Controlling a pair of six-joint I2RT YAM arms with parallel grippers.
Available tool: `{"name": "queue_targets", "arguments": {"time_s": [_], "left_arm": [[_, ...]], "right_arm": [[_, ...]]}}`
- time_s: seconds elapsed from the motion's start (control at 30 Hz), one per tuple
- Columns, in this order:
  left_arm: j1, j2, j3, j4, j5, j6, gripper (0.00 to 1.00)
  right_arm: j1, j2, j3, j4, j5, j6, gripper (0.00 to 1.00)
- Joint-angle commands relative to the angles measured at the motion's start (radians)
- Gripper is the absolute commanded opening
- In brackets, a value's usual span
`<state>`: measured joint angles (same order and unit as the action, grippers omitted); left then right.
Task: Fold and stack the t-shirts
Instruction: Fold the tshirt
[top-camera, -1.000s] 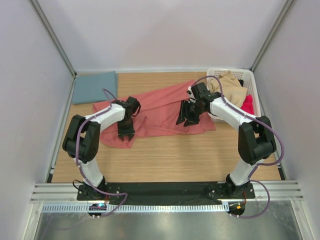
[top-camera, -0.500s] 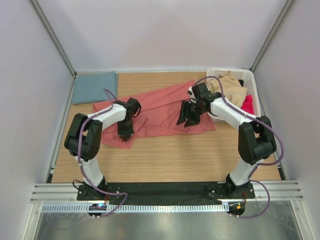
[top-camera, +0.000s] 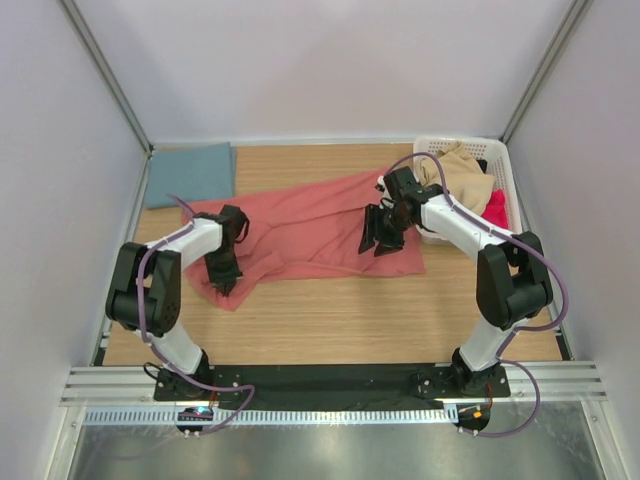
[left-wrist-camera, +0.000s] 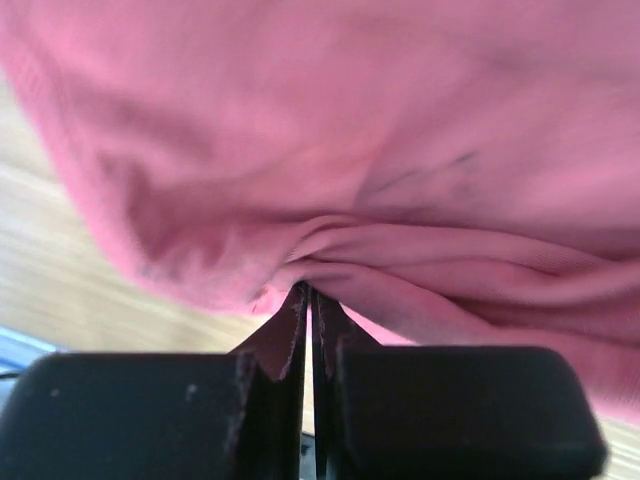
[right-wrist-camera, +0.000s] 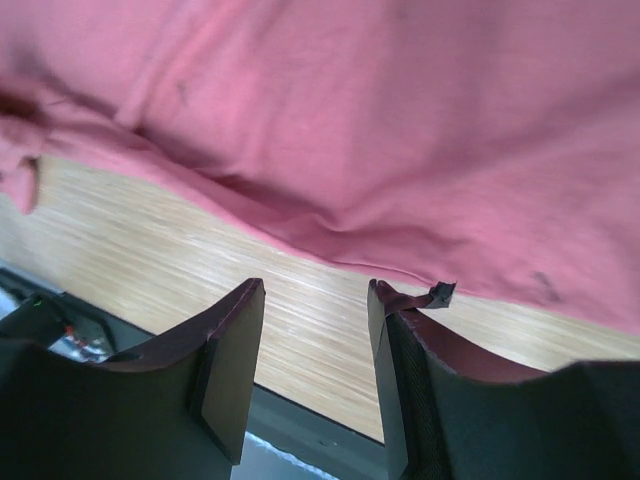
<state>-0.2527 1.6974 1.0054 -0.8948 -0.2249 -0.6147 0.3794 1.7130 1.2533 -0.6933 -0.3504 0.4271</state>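
Robot lab cell: plain white walls (top-camera: 330, 60), metal frame posts (top-camera: 105, 75) upper corners, wood table (top-camera: 330, 320), robot arms (top-camera: 150, 290) bolted to black plate (top-camera: 330, 378), metal rail (top-camera: 110, 385) bottom edge.

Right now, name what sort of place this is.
Likely a robot laundry-folding test cell: plain white walls box in a wooden tabletop holding a salmon-red cloth t-shirt and a white plastic basket of clothes.
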Motion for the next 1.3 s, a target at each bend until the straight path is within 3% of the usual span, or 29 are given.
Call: {"name": "queue_targets", "arguments": {"time_s": [0.0,0.13,0.3,0.47,0.53,0.67,0.8,1.0,1.27], "left_arm": [[0.013,-0.077,-0.031,-0.042,-0.042,0.01,0.0],[0.027,-0.094,-0.001,-0.094,-0.045,0.0,0.0],[0.029,-0.134,0.03,-0.128,-0.036,0.009,0.0],[0.027,-0.16,0.044,-0.127,0.028,0.009,0.0],[0.029,-0.171,0.047,-0.127,0.056,0.004,0.0],[0.026,-0.196,0.048,-0.13,0.073,-0.002,0.01],[0.026,-0.216,0.05,-0.138,0.096,-0.002,0.01],[0.023,-0.271,0.035,-0.136,0.113,0.0,0.04],[0.023,-0.317,0.03,-0.154,0.128,0.001,0.05]], "right_arm": [[-0.002,-0.043,0.07,-0.11,0.146,-0.062,0.52],[-0.002,-0.047,0.061,-0.187,0.383,-0.106,0.49],[-0.004,-0.113,-0.057,-0.187,0.493,-0.087,0.44],[-0.004,-0.191,-0.179,-0.105,0.635,-0.033,0.43],[-0.004,-0.246,-0.233,-0.039,0.68,0.07,0.41],[-0.004,-0.361,-0.383,0.142,0.692,0.295,0.43],[-0.02,-0.423,-0.451,0.178,0.79,0.429,0.44],[-0.088,-0.403,-0.505,0.227,0.745,0.481,0.45],[-0.089,-0.366,-0.574,0.313,0.699,0.492,0.43]]}}
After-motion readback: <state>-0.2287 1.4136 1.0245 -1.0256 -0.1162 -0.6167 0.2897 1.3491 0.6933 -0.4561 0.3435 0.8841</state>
